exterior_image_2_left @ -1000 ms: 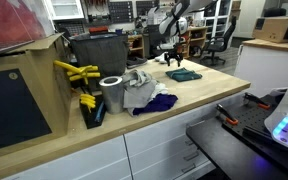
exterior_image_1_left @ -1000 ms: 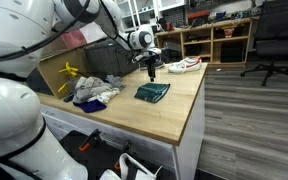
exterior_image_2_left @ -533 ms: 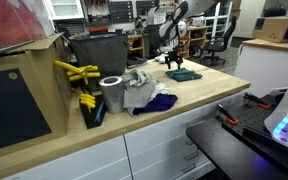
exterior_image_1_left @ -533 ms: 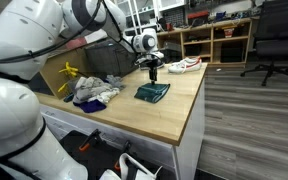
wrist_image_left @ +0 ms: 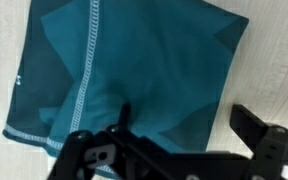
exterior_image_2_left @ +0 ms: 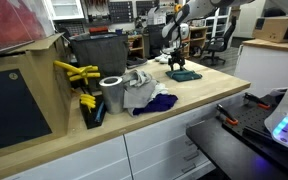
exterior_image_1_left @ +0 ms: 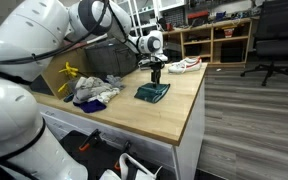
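Observation:
A folded teal cloth (exterior_image_1_left: 152,92) lies on the wooden table (exterior_image_1_left: 174,110); it also shows in an exterior view (exterior_image_2_left: 183,75). My gripper (exterior_image_1_left: 155,73) hangs just above it, fingers pointing down, also seen in an exterior view (exterior_image_2_left: 177,62). In the wrist view the teal cloth (wrist_image_left: 124,70) with pale stitching fills most of the frame, and my gripper (wrist_image_left: 179,125) is open and empty right over its lower edge.
A heap of grey, white and purple cloths (exterior_image_1_left: 94,92) lies beside the teal cloth, seen too in an exterior view (exterior_image_2_left: 146,95). A grey roll (exterior_image_2_left: 111,95), yellow tools (exterior_image_2_left: 79,75) and a dark bin (exterior_image_2_left: 99,50) stand nearby. A white shoe (exterior_image_1_left: 187,65) sits at the table's far end.
My gripper has moved down a little toward the teal cloth. The cloths have not moved.

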